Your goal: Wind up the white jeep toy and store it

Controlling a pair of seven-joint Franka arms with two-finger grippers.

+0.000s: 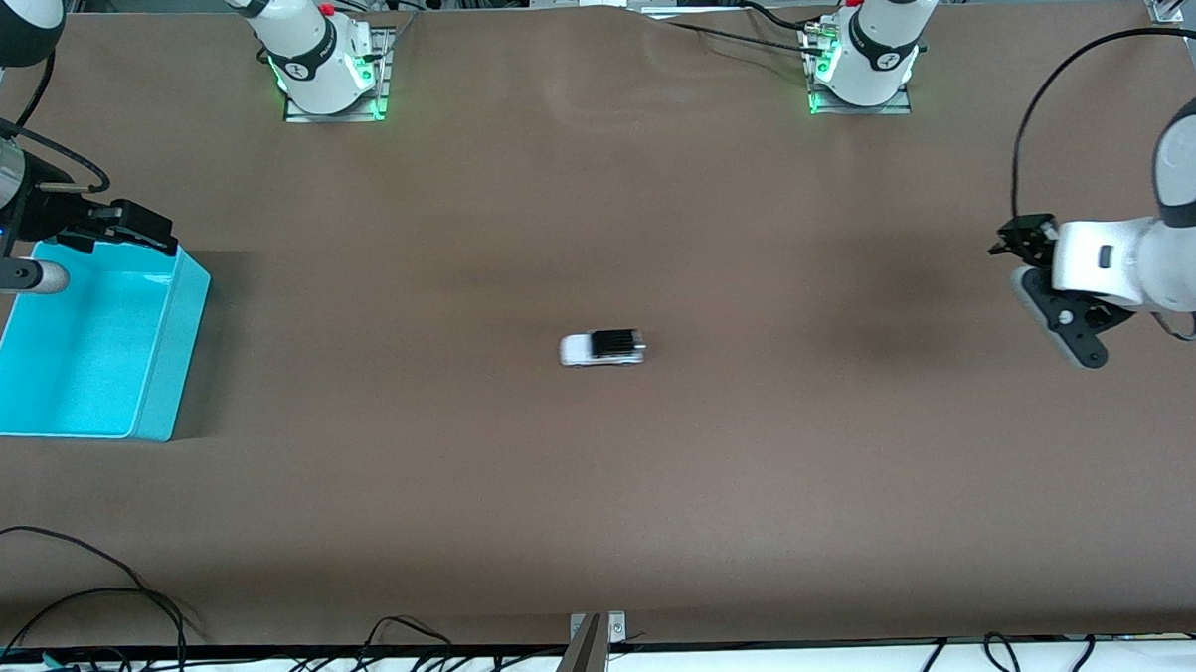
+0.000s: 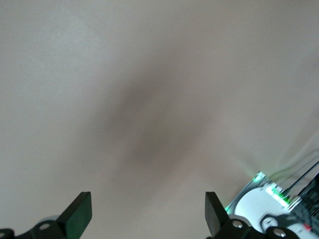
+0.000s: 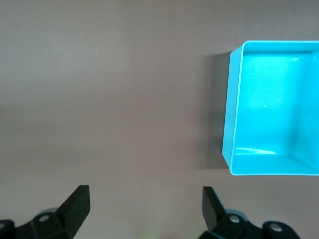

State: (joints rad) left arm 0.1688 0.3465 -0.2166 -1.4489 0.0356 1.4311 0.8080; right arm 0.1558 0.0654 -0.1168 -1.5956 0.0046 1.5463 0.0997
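The white jeep toy (image 1: 601,348), with a black roof, lies on the brown table near the middle, far from both grippers. It shows in neither wrist view. My left gripper (image 1: 1014,237) hangs over bare table at the left arm's end, and the left wrist view shows it open (image 2: 148,214) and empty. My right gripper (image 1: 147,232) hangs at the farther edge of the cyan bin (image 1: 185,321) at the right arm's end. The right wrist view shows it open (image 3: 145,209) and empty, with the bin (image 3: 234,124) to one side.
The cyan bin holds nothing that I can see. The two arm bases (image 1: 325,67) (image 1: 862,63) stand along the table's farthest edge. Cables (image 1: 121,631) lie along the table's nearest edge.
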